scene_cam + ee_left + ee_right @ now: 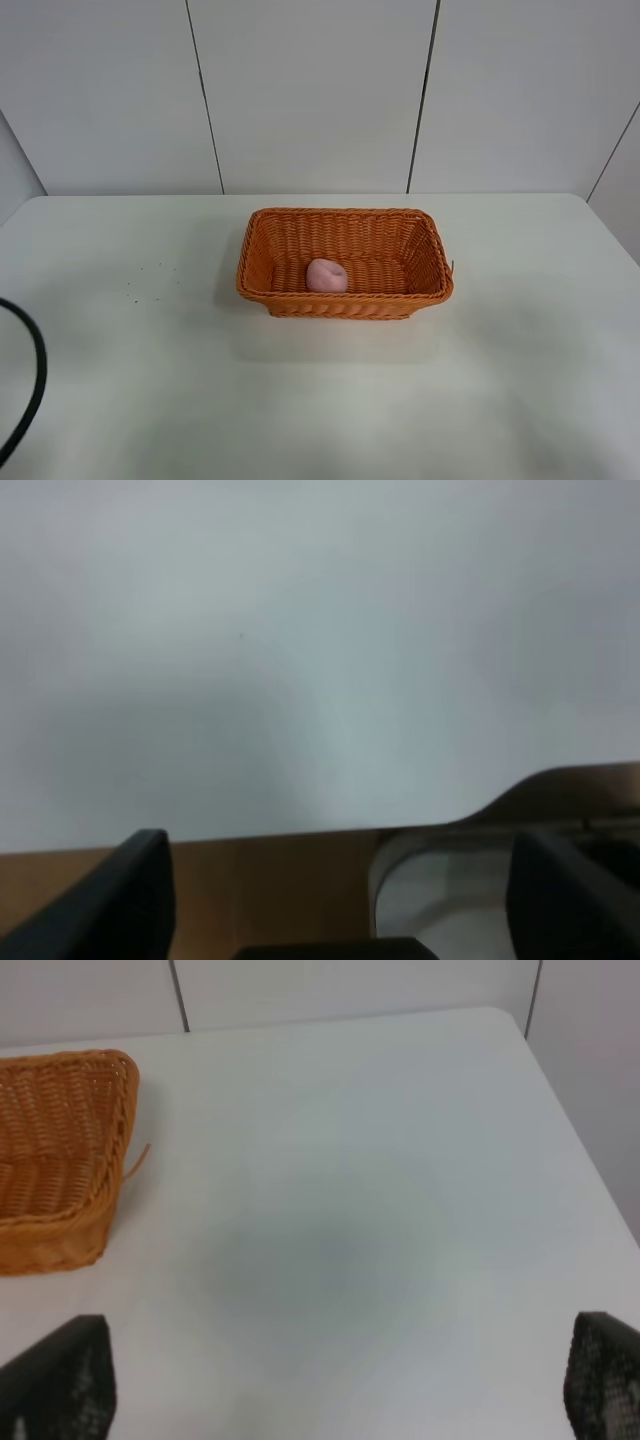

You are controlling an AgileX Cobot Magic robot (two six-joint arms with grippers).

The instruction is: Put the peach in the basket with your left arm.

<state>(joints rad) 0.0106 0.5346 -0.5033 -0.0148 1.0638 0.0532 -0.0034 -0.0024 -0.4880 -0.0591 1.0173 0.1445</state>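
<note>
White wall panels stand behind your white table (520, 380). Your peach (327, 275) already lies inside the basket (262, 262), near its front wall; nothing else is in it. It looks light and soft, so hold its round sides gently. Both pairs of fingers (135, 890) (65, 1375) are spread and hold nothing.

Bright, even, diffuse overhead light; no glare. Soft faint shadow under the basket (345, 262) on the desk (500, 380). Exterior high view sharp. Left wrist view heavily blurred, out of focus. Right wrist view softer, broad dim patch mid-desk.
</note>
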